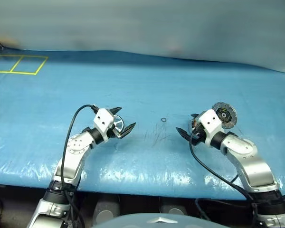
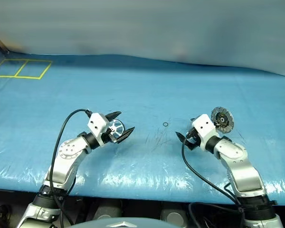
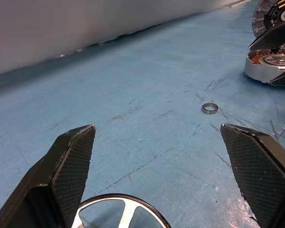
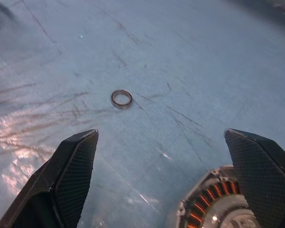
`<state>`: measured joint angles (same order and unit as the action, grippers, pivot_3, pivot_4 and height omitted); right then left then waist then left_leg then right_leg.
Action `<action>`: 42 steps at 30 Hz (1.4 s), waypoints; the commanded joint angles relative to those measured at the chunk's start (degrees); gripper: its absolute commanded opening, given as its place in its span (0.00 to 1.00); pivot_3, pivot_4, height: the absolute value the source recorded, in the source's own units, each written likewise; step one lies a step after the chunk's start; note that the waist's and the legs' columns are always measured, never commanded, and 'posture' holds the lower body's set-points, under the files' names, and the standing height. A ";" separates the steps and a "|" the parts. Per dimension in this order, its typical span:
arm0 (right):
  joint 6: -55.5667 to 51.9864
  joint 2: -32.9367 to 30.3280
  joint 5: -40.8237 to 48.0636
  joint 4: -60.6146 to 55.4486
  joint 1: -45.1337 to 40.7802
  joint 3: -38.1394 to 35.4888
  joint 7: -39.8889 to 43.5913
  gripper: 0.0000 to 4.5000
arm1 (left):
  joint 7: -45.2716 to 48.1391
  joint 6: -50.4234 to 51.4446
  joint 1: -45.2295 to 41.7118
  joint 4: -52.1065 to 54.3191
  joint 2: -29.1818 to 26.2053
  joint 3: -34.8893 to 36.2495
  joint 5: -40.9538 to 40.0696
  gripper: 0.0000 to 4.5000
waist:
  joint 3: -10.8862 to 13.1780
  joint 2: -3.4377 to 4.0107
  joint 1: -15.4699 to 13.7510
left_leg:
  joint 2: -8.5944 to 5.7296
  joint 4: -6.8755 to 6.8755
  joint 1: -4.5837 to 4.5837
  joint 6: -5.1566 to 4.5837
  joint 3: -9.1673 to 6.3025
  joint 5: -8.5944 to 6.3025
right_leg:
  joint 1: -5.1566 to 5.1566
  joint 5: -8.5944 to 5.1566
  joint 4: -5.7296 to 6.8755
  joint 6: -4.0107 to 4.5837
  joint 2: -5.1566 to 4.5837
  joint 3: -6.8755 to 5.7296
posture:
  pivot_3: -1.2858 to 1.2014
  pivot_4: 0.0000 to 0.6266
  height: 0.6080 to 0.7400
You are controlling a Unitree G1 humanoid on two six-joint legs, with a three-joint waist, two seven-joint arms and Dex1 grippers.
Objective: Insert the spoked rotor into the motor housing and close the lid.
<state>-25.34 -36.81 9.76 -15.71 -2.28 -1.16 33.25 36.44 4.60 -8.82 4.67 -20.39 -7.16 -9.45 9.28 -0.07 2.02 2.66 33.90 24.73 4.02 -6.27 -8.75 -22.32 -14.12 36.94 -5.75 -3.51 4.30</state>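
risk: the spoked rotor (image 2: 116, 130) lies loose on the blue table cover (image 1: 147, 85) between the wide-apart fingers of the left gripper (image 1: 123, 121), so an off-centre closure could push it away. the right gripper (image 1: 190, 127), fingers also spread and empty, angles down over the motor housing (image 4: 216, 206); the lid (image 1: 224, 114) stands open behind it.

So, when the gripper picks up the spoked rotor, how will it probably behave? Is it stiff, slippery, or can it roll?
The spoked rotor looks like shiny metal, so it is probably stiff and perhaps slippery between the left gripper fingers. Its round rim suggests it could roll if it drops on edge onto the blue table cover. The thin spokes probably make it fairly light.
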 commanded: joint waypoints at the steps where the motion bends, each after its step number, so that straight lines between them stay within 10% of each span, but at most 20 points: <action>1: -1.42 -3.43 1.49 -4.27 -0.15 -3.34 2.86 0.99 | -0.09 -0.95 -0.59 0.42 -0.02 0.15 0.45 1.00 | 0.00 0.00 -0.02 | 0.00 0.00 0.00 0.00 0.00 0.00 | 0.00 0.00 0.00 0.00 0.00 0.00 | 0.52 0.24 1.00; 11: -3.19 -17.71 -2.97 0.62 -0.84 -2.52 10.44 0.99 | -0.42 -1.21 -0.51 0.04 0.25 -0.17 1.20 1.00 | 0.04 -0.08 -0.08 | 0.00 0.03 0.02 0.00 0.02 0.00 | 0.00 0.00 -0.02 0.00 -0.02 0.00 | 0.52 0.24 1.00; 42: -6.53 -14.64 4.46 -3.88 0.80 -4.61 14.87 0.99 | -0.89 -1.87 -0.17 -0.38 1.34 -0.25 2.89 1.00 | 0.05 -0.10 -0.08 | -0.01 0.07 0.03 -0.01 0.03 -0.01 | 0.02 0.01 -0.02 -0.03 -0.02 0.00 | 0.52 0.24 1.00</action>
<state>-31.76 -51.18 13.97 -18.34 -1.71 -5.51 47.71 35.93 4.12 -8.62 4.07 -19.25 -7.35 -6.70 9.32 -0.18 1.95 2.65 33.96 24.76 4.01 -6.25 -8.76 -22.30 -14.11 36.92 -5.78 -3.53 4.30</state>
